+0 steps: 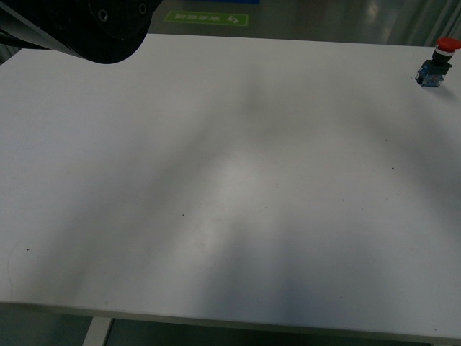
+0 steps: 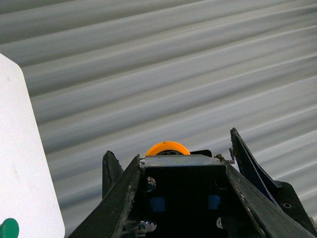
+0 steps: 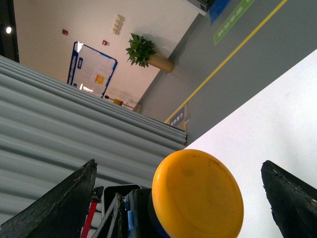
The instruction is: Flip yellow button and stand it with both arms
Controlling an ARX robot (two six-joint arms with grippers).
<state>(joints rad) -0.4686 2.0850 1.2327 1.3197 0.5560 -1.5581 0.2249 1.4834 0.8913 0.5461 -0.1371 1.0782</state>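
The yellow button [image 2: 168, 148] is held up off the table. In the left wrist view my left gripper [image 2: 181, 193] is shut on its black block body, with the yellow-orange cap pointing away from the camera. In the right wrist view the cap [image 3: 197, 194] faces the camera, large and close, between the wide-apart fingers of my open right gripper [image 3: 188, 198]. The fingers do not touch it. In the front view neither gripper nor the button shows; only a black arm part [image 1: 94, 25] is at the top left.
A red-capped switch [image 1: 436, 65] stands at the far right corner of the white table [image 1: 230, 202]. A corrugated grey wall fills the background of the left wrist view and the left part of the right one. A green round thing [image 2: 9, 229] sits on a white surface in the left wrist view.
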